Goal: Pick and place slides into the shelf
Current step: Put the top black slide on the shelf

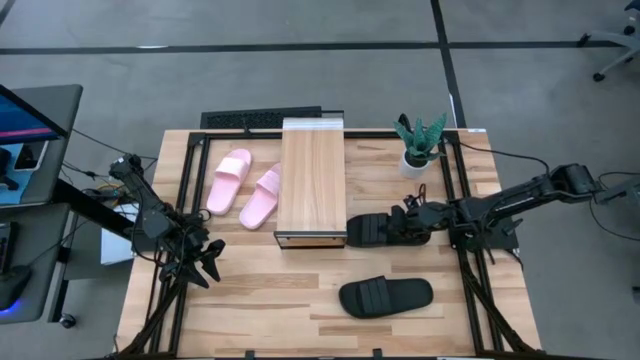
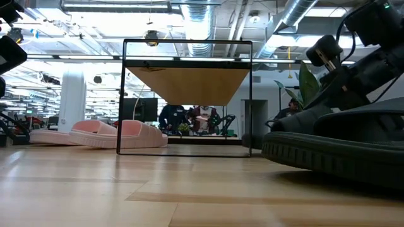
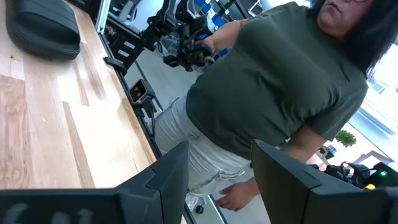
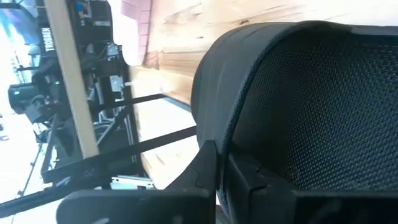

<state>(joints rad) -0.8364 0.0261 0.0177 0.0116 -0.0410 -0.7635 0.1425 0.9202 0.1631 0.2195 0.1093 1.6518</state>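
The shelf (image 1: pixel 313 180) stands mid-table, a light wood top on a dark frame (image 2: pixel 187 94). Two pink slides (image 1: pixel 243 187) (image 2: pixel 101 133) lie flat on their soles left of it. One black slide (image 1: pixel 385 296) (image 2: pixel 334 157) lies on its sole on the near right part of the table. The other black slide (image 1: pixel 367 229) (image 4: pixel 298 87) sits right beside the shelf's near right corner, in my right gripper (image 1: pixel 397 227) (image 4: pixel 221 165), which is shut on it. My left gripper (image 1: pixel 205 262) (image 3: pixel 217 180) waits open over the table's left near part. My right gripper pinches the black slide by the edge of its strap. One finger (image 4: pixel 205 165) stands outside the strap and the other (image 4: pixel 261 183) on the textured inner side. The fingers come roughly level from the right. Whether the slide is lifted clear, I cannot tell.
A potted plant (image 1: pixel 418 148) stands on the far right part of the table, behind my right arm. A dark keyboard (image 1: pixel 260 120) lies beyond the far edge. A person in a green shirt (image 3: pixel 280 81) stands off the table in the left wrist view.
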